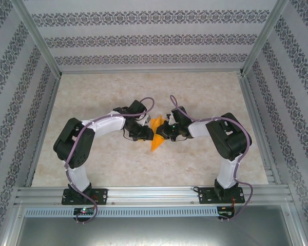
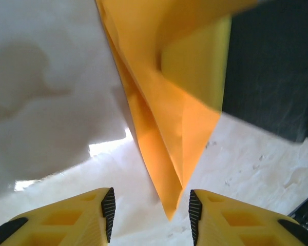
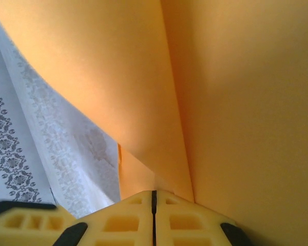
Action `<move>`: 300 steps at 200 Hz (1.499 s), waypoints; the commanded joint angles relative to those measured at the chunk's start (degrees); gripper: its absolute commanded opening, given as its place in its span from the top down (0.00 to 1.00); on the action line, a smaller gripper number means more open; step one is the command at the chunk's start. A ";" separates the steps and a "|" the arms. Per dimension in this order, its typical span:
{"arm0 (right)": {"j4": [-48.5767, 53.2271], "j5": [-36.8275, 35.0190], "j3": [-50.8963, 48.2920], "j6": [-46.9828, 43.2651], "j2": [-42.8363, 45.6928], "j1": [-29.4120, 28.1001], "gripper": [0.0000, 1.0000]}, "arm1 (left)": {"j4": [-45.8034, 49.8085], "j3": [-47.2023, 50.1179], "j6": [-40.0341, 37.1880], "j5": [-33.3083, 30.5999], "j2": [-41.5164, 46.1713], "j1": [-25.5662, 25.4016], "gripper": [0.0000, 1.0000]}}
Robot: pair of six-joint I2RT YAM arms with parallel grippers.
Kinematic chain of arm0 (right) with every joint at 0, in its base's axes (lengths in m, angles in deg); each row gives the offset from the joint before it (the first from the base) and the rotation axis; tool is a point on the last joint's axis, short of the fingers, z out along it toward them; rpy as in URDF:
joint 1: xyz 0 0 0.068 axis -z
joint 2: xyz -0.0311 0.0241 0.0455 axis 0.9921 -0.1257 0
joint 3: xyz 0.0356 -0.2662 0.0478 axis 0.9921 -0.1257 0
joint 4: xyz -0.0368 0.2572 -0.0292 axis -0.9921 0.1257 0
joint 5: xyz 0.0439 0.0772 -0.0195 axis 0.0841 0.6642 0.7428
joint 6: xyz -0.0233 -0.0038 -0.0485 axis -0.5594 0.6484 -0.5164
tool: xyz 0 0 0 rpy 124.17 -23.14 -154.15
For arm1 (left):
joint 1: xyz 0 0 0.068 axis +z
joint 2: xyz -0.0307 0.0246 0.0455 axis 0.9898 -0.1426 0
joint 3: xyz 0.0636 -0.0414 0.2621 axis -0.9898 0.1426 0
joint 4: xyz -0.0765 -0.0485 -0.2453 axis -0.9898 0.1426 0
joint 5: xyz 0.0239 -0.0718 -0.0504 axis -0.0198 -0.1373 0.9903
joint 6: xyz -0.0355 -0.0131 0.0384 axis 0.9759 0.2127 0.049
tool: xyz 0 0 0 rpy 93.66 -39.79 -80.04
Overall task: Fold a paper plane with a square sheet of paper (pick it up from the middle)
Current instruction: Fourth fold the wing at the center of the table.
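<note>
Taking the pointed, folded orange paper plane (image 1: 156, 137) as the clock's centre in the top view, the white-and-black left arm (image 1: 100, 127) blocks 9 o'clock and the matching right arm (image 1: 218, 130) blocks 3 o'clock. Their purple cables (image 1: 149, 105) loop at 11 and 1. Towards 12 o'clock the pale marbled tabletop (image 1: 205, 87) lies bare up to the patterned back wall (image 1: 154, 59). At 6 o'clock a bare strip runs to the aluminium rail (image 1: 154, 193). The left gripper (image 2: 151, 215) stands with jaws apart, the paper's tip taking part of that gap. The right gripper (image 3: 154, 205) is clamped on the paper.
</note>
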 commanded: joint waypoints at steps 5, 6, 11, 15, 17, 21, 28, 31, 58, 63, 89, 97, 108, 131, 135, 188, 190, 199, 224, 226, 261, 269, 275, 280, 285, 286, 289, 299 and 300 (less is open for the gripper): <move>0.24 0.07 -1.25 1.14 -1.26 0.06 0.93 | -5.73 1.97 4.55 -0.04 0.59 -2.63 0.54; 0.24 0.06 -1.24 1.14 -1.26 0.06 0.93 | -5.78 1.94 4.55 -0.09 0.51 -2.66 0.54; 0.25 0.14 -1.29 1.14 -1.22 0.04 0.93 | -5.79 1.76 4.55 -0.35 0.16 -2.90 0.54; 0.25 0.21 -1.25 1.14 -1.26 0.06 0.93 | -5.87 1.71 4.61 -0.35 -0.19 -3.08 0.54; 0.25 0.22 -1.28 1.10 -1.26 0.06 0.93 | -6.01 1.68 4.64 -0.30 -0.36 -3.18 0.54; 0.25 0.23 -1.34 1.10 -1.24 0.06 0.93 | -6.13 1.60 4.72 -0.15 -0.59 -3.28 0.54; 0.25 0.23 -1.41 1.14 -1.18 0.06 0.93 | -6.35 1.40 4.74 -0.34 -1.11 -3.54 0.54; 0.25 0.23 -1.51 1.14 -1.03 0.02 0.93 | -6.25 1.24 4.69 -0.49 -1.26 -3.69 0.54; -0.02 0.12 -2.17 1.07 -0.83 0.12 0.93 | -6.17 0.80 4.46 -1.31 -2.62 -4.10 0.56; -0.08 0.13 -2.23 1.11 -0.78 0.16 0.93 | -6.11 0.76 4.38 -1.45 -2.78 -4.10 0.56; -0.22 0.14 -2.64 1.08 -0.48 0.23 0.93 | -5.90 0.38 4.16 -1.75 -3.90 -4.19 0.59; -0.20 0.12 -2.72 1.14 -0.47 0.23 0.93 | -6.05 0.28 4.19 -1.68 -4.01 -4.19 0.61; -0.23 0.18 -2.81 1.04 -0.38 0.24 0.93 | -6.09 -0.02 4.12 -1.61 -3.88 -4.19 0.64; -0.69 0.23 -3.11 1.14 -0.64 0.24 0.93 | -6.26 -0.32 4.07 -1.33 -3.78 -4.19 0.67; -0.78 0.31 -3.19 1.14 -0.69 0.24 0.93 | -6.34 -0.36 4.19 -1.15 -3.80 -4.19 0.67; -0.99 0.48 -3.50 1.03 -0.74 0.34 0.94 | -6.06 -0.73 4.13 -1.56 -4.90 -4.19 0.74; -0.92 0.47 -3.49 1.05 -0.71 0.37 0.94 | -5.97 -0.80 4.10 -1.66 -4.92 -4.19 0.74; -0.91 0.49 -3.59 0.91 -0.73 0.41 0.94 | -5.51 -0.97 3.88 -2.09 -5.13 -4.19 0.75; -0.97 0.62 -3.69 0.88 -0.65 0.50 0.94 | -4.60 -1.09 3.33 -2.95 -5.63 -4.19 0.76; -0.92 0.59 -3.69 0.84 -0.63 0.46 0.94 | -4.60 -1.13 3.33 -2.95 -5.63 -4.19 0.76; -1.05 0.59 -3.91 0.85 -0.71 0.54 0.94 | -4.51 -0.82 3.12 -3.14 -5.71 -4.17 0.79; -1.06 0.42 -3.95 0.88 -0.65 0.62 0.94 | -4.42 -0.67 3.06 -3.24 -5.81 -4.19 0.80; -1.07 0.43 -4.00 0.79 -0.65 0.59 0.94 | -4.42 -0.62 3.06 -3.22 -5.81 -4.18 0.81; -1.03 0.49 -3.96 0.74 -0.65 0.59 0.94 | -4.42 -0.49 3.00 -3.28 -5.71 -4.10 0.81; -0.99 0.49 -3.96 0.79 -0.64 0.56 0.94 | -4.42 -0.27 3.02 -3.35 -5.72 -4.12 0.82; -0.99 0.45 -3.95 0.79 -0.64 0.57 0.94 | -4.42 -0.28 3.04 -3.33 -5.68 -4.11 0.82; -0.96 0.42 -3.95 0.75 -0.65 0.67 0.94 | -4.42 -0.16 2.98 -3.31 -5.65 -4.10 0.82; -0.92 0.49 -3.98 0.76 -0.73 0.70 0.94 | -4.29 -0.07 2.89 -3.63 -5.70 -4.10 0.82; -0.95 0.44 -3.92 0.78 -0.73 0.69 0.94 | -4.27 -0.05 2.93 -3.64 -5.71 -4.10 0.82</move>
